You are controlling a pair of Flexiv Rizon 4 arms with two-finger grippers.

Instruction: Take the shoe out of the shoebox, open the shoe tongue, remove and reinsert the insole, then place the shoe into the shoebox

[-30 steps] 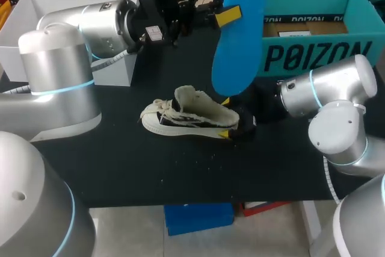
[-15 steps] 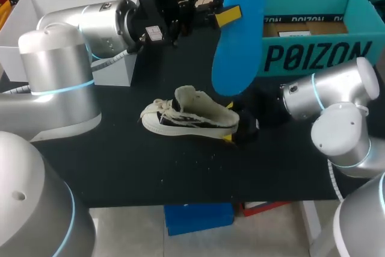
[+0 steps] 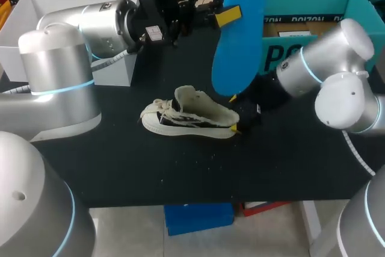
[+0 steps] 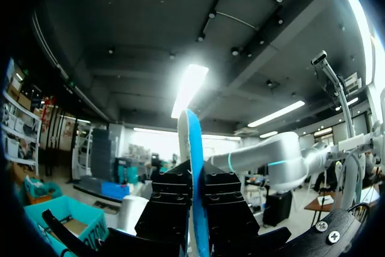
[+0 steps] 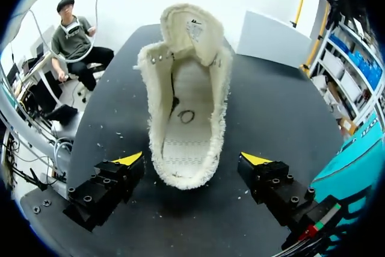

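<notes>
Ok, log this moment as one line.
left gripper: shut on insole, raised | right gripper: open, straddling shoe heel, not touching | shoe: on table, tongue open

In the head view the insole [image 3: 239, 34] is covering part of the shoebox [image 3: 301, 1] front wall, the right arm [image 3: 325, 64] is blocking more of it, and the right gripper [image 3: 234, 112] is lying mostly lost in the dark behind the heel of the shoe [image 3: 186, 118], only its yellow tips showing. In the left wrist view the left gripper [image 4: 197, 209] is holding the insole edge-on between its black fingers. In the right wrist view the raised tongue [image 5: 191, 28] is screening the shoe's toe.
</notes>
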